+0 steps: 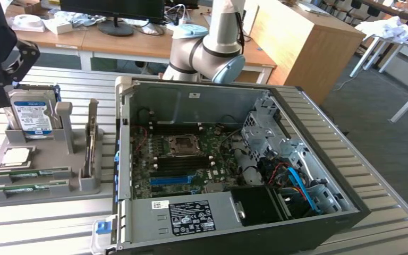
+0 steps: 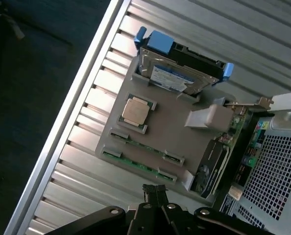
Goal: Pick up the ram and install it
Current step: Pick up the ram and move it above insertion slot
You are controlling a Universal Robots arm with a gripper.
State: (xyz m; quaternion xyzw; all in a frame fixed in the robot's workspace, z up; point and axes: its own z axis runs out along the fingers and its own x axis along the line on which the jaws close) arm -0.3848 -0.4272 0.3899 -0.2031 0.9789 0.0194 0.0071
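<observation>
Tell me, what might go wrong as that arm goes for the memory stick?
The gripper is shut by the grey tray; lowered like that, it could press on a ram stick instead of gripping it. The second ram stick and the processor lie close by, so a small miss might bump them.

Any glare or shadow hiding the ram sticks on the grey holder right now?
Exterior view: ram sticks evenly lit on the grey holder, no glare; the computer case interior is dimmer. Wrist view: holder evenly lit, mild sheen on the processor, the end effector a dark shape.
</observation>
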